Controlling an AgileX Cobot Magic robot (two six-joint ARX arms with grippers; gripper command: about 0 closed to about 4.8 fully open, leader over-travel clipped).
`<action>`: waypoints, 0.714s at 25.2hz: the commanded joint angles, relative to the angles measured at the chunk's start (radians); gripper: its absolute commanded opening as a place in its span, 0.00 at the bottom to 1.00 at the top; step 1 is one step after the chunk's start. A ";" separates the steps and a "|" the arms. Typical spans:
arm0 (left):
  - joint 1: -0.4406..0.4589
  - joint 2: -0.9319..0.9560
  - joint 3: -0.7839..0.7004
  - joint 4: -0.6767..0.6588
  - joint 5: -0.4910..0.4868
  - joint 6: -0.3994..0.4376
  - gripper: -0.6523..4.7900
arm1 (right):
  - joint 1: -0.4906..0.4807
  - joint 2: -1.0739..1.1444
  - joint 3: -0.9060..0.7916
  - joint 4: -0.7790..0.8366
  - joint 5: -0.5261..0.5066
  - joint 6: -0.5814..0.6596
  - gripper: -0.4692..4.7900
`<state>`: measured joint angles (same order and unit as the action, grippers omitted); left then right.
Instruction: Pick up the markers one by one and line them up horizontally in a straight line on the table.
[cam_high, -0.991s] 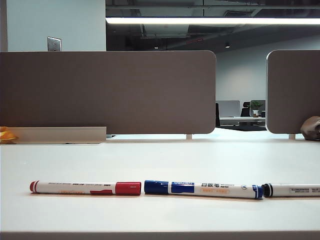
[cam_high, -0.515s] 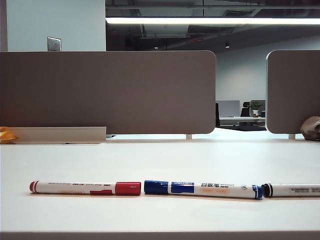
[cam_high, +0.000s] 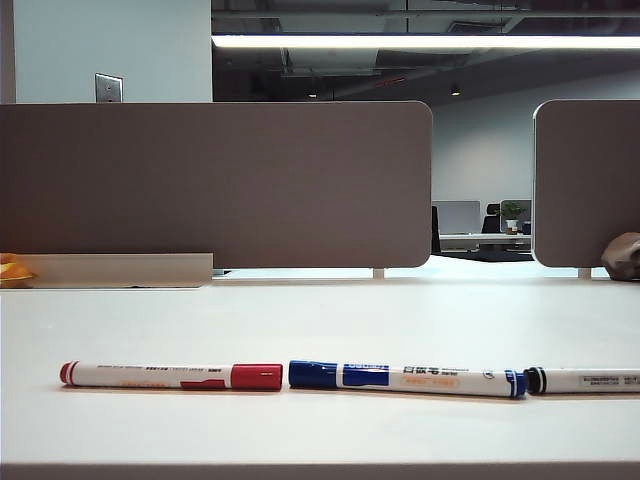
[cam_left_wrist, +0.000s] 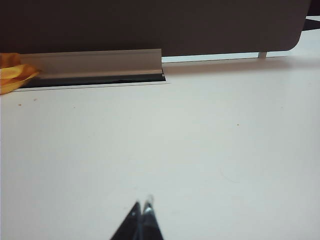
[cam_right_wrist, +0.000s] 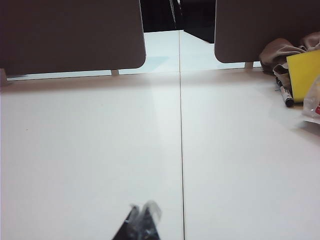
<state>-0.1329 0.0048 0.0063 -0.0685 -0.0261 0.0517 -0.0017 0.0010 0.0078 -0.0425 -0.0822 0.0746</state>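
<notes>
looks done to us: red-capped white marker (cam_high: 170, 376), blue one (cam_high: 405, 378) and black-ended one (cam_high: 583, 380), partly cropped, line up on the off-white worktop (cam_high: 320, 320). left fingers (cam_left_wrist: 140, 212) and right fingers (cam_right_wrist: 142, 216) are closed, empty; next probably just idle.

An open-plan office. Grey-brown partition panels (cam_high: 215, 185) with rounded corners stand along the far edge of the off-white bench (cam_high: 320, 320), one wide and a second (cam_high: 587, 180) at the far right corner. Through the gap between them show more desks, a monitor (cam_high: 457, 216) and a small potted plant (cam_high: 511, 212). Overhead runs a long strip light (cam_high: 425, 41) below a dark open ceiling. Whiteboard markers (cam_high: 290, 376) lie along the near edge
</notes>
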 joint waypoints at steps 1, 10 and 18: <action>0.001 0.000 0.001 0.009 0.004 0.000 0.11 | 0.019 0.001 -0.007 0.016 0.001 0.004 0.09; 0.001 0.000 0.001 0.010 0.004 0.000 0.11 | 0.026 0.001 -0.007 0.016 0.002 0.004 0.09; 0.001 0.000 0.001 0.010 0.004 0.000 0.11 | 0.026 0.001 -0.007 0.016 0.002 0.004 0.09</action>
<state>-0.1329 0.0048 0.0063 -0.0681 -0.0261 0.0517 0.0238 0.0010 0.0078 -0.0425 -0.0818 0.0746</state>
